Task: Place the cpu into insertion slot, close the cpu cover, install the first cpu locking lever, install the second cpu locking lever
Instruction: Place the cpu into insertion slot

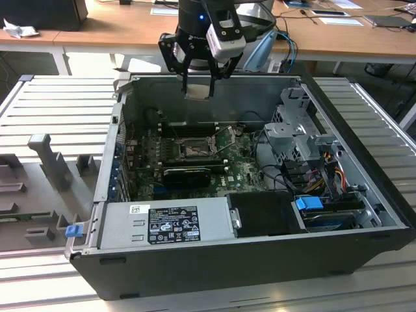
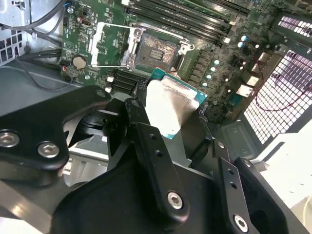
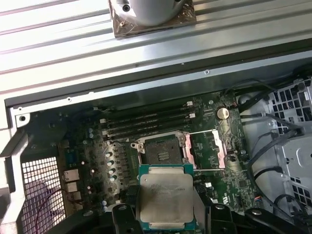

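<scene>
The cpu (image 3: pixel 165 197), pinched in my end effector (image 1: pixel 197 93), hangs over the open case (image 1: pixel 195 260); socket (image 3: pixel 163 148) bare, cover (image 3: pixel 208 148) swung open.

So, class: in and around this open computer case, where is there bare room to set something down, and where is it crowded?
Bare: the open socket between memory slots and opened cpu cover; the ribbed table beside the case. Crowded: the drive cage and cables. The hand holds the cpu.
</scene>
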Robot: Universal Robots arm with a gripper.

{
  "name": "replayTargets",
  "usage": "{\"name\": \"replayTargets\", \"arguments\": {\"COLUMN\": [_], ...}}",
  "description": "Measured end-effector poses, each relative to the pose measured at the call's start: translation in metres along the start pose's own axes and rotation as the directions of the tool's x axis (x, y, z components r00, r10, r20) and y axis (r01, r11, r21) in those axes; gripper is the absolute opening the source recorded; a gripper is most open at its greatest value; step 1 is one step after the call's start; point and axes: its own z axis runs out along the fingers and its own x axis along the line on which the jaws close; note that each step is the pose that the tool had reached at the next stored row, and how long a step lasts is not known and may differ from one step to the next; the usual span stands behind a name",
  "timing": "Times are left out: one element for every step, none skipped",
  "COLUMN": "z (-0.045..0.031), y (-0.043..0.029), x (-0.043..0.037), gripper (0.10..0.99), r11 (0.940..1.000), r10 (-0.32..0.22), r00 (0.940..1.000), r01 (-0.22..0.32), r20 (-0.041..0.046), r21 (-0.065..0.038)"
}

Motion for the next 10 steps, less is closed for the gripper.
{"name": "replayTargets", "arguments": {"z": [0.0000,0.0000,0.0000,0.0002,0.0005,0.0008,0.0011,0.0015,0.0020,0.0024], "y": [0.0000,0.0000,0.0000,0.0000,-0.0001,-0.0001,-0.0001,-0.0001,-0.0002,-0.0002], "x": [0.0000,0.0000,0.0000,0.0000,0.0000,0.0000,0.0000,-0.0001,-0.0001,-0.0001], "gripper": [0.525,0.525,0.525,0.525,0.525,0.525,0.525,0.525,0.525,0.525], "r11": [1.0000,0.9999,0.9998,0.9997,0.9997,0.9997,0.9997,0.9997,0.9997,0.9997], "r10": [0.005,0.012,0.019,0.024,0.025,0.025,0.025,0.025,0.025,0.025], "r00": [1.0000,0.9999,0.9998,0.9997,0.9997,0.9997,0.9997,0.9997,0.9997,0.9997], "r01": [-0.005,-0.012,-0.019,-0.024,-0.025,-0.025,-0.025,-0.025,-0.025,-0.025], "r20": [0.0005,0.0010,0.0017,0.0021,0.0022,0.0023,0.0023,0.0023,0.0022,0.0022], "r21": [0.000,0.000,0.000,0.000,-0.001,-0.001,-0.001,-0.001,-0.001,-0.001]}}
